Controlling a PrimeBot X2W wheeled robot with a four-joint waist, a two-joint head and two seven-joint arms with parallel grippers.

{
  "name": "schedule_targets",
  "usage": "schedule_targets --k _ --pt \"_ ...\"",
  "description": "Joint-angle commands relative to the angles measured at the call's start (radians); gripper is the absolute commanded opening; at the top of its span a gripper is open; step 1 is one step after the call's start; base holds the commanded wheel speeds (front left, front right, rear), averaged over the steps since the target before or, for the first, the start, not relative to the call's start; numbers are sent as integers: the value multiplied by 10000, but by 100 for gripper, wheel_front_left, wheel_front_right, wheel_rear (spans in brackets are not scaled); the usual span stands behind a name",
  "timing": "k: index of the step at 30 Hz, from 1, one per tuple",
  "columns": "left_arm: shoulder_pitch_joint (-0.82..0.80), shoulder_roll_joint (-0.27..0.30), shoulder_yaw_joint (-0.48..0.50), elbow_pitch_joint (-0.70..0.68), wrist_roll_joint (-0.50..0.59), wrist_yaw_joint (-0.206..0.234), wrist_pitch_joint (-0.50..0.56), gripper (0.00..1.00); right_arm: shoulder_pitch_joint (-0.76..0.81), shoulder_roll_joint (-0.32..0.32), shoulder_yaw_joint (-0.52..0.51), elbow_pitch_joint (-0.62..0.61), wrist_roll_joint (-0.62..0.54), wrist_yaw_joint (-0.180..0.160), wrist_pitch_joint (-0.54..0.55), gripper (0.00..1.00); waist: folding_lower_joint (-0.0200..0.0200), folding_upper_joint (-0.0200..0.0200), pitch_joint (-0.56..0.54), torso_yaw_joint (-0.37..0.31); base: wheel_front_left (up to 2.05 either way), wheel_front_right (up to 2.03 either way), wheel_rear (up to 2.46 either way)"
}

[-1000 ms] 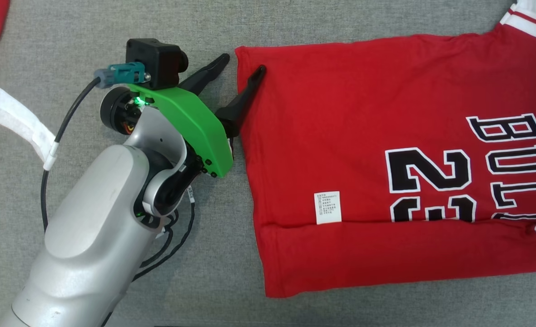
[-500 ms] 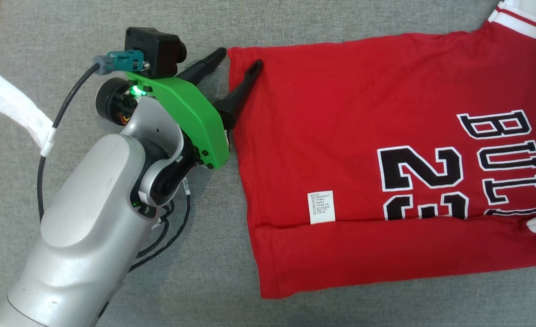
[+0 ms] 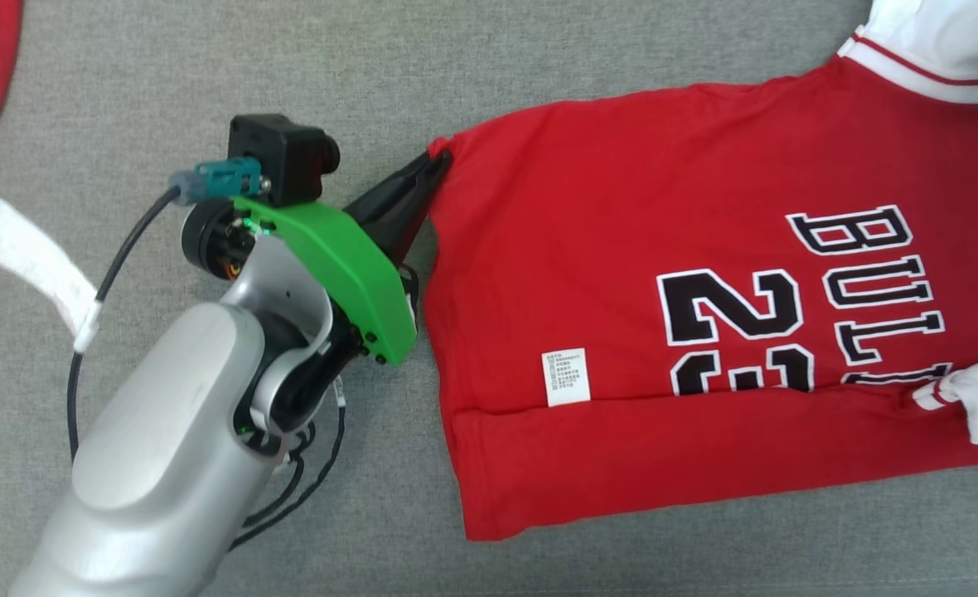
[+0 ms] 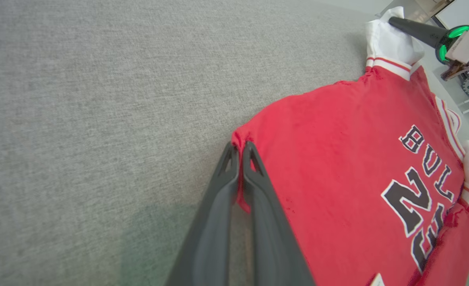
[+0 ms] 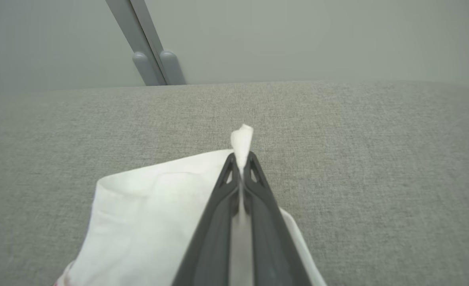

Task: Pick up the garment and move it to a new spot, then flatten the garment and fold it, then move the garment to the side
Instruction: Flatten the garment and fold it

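The garment (image 3: 622, 249) lies stretched lengthwise between the arms, left jaws clamped on its hem corner (image 3: 457, 159), right jaws clamped on its white sleeve (image 5: 159, 214).

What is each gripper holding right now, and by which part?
Left gripper: red fabric jersey, pinched at a hem corner. Right gripper: the same jersey, by its white sleeve tip.

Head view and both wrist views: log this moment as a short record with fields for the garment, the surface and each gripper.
garment: red jersey, lying on the surface, bottom edge folded up, black lettering facing up
care label: white, near the fold
surface: grey fabric
left gripper: shut on the red jersey's hem corner
right gripper: shut on the jersey's white sleeve
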State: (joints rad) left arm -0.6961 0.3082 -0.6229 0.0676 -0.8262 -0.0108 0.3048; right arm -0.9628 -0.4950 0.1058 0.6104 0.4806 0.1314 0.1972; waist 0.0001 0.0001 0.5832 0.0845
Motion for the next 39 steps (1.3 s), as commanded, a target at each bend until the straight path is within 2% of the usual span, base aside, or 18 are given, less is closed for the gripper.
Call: schedule_targets --k 1,5,10,15,21,22,23,24,28,33,35,39 --pt "294 153 20 -272 -38 86 -108 0 416 -144 -39 -307 226 -14 -206 0 -1 -1 -456 -273 0 0 0" --pt "1063 428 -27 -1235 -68 301 -172 0 1708 -469 -256 -1372 951 -14 -509 0 -1 -1 -1096 -526 0 0 0" --pt "2140 763 -149 -2237 -84 649 -168 0 3715 -563 -814 -2562 1430 -14 -586 0 -1 -1 -1765 -795 0 0 0" --pt "3299 1114 -119 -2981 -212 1047 -323 0 5551 -108 -1724 -3549 1706 -14 -464 0 -1 -1 -2172 -1064 0 0 0" --pt "4255 1322 -185 -3316 -187 1436 -500 0 6632 495 -2090 -3983 1458 -14 -42 0 -1 -1 -2238 -1323 0 0 0" --pt "4324 1320 -186 -3253 -122 1492 -556 10 6701 585 -2072 -3966 1407 -14 19 0 -1 -1 -2235 -1342 0 0 0" --pt "4399 1322 -175 -3154 -29 1585 -633 42 6749 687 -2034 -3936 1301 -14 45 18 -1 -1 -2226 -1366 0 0 0" --pt "4451 1291 -179 -3041 21 1632 -725 100 6780 760 -2010 -3875 1152 -14 41 100 -1 -1 -2224 -1380 0 0 0" --pt "4581 1346 -131 -2533 443 1850 -1178 100 6994 937 -1878 -3675 926 -14 255 100 -1 -1 -2266 -1352 0 0 0" --pt "5100 1263 66 -2370 435 2041 -1839 100 7335 717 -2205 -4060 1154 -14 600 100 -1 -1 -2354 -1275 0 0 0" --pt "5288 1315 292 -2374 730 2251 -2437 100 7322 681 -2559 -4229 1220 -14 642 100 -1 -1 -2366 -1283 0 0 0" --pt "5763 1042 400 -2361 1217 2438 -3733 100 7071 677 -2999 -4072 936 -11 948 100 -1 -1 -2336 -1275 0 0 0"
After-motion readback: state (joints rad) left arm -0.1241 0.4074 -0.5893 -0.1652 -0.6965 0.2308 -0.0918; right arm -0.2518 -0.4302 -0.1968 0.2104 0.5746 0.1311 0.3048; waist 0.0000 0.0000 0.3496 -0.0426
